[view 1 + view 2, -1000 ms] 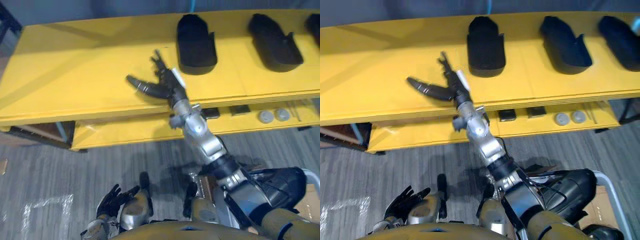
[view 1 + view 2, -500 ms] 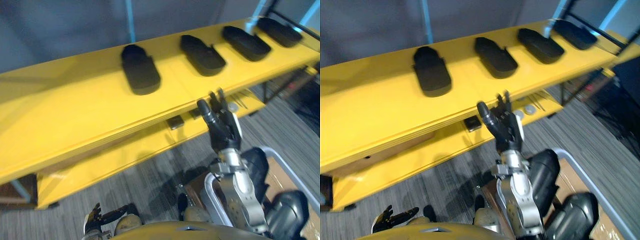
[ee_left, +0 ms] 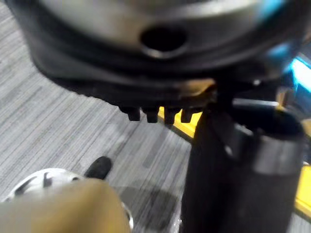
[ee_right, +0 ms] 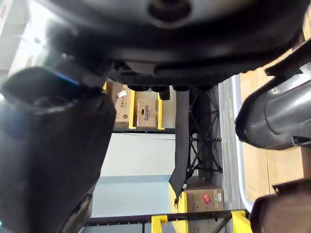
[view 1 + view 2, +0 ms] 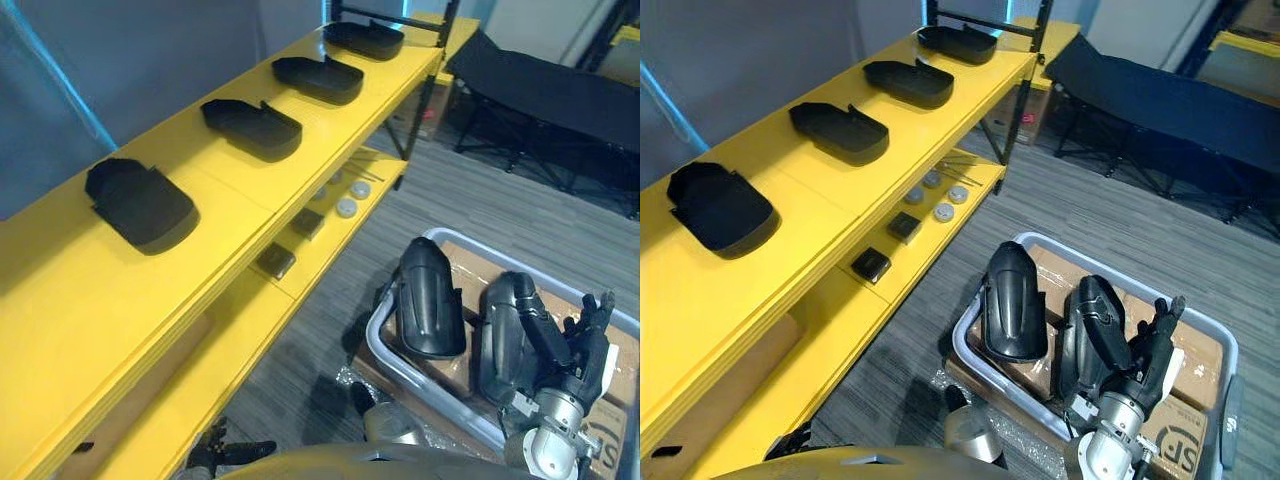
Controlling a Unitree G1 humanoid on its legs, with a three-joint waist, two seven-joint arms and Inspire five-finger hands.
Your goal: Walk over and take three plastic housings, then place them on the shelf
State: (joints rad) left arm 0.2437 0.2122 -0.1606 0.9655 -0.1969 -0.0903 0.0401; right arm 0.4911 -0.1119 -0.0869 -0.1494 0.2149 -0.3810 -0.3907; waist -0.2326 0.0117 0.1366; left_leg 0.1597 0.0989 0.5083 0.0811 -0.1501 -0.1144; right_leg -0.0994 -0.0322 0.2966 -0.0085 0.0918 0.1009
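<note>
Plastic housings [image 5: 430, 300] [image 5: 505, 335] stand side by side in a grey bin [image 5: 385, 355] at lower right. The right hand [image 5: 578, 362] is just beside the rightmost one, fingers spread, holding nothing. Four more housings [image 5: 140, 205] [image 5: 252, 128] [image 5: 318, 78] [image 5: 365, 38] line the yellow shelf [image 5: 60, 300], with open grey carpet [image 5: 470, 190] between shelf and bin. The left hand [image 5: 225, 452] hangs at the bottom edge, fingers loosely extended.

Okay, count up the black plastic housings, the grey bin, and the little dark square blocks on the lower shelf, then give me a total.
Black housings: 6
Grey bin: 1
Dark square blocks: 2
Total: 9
</note>
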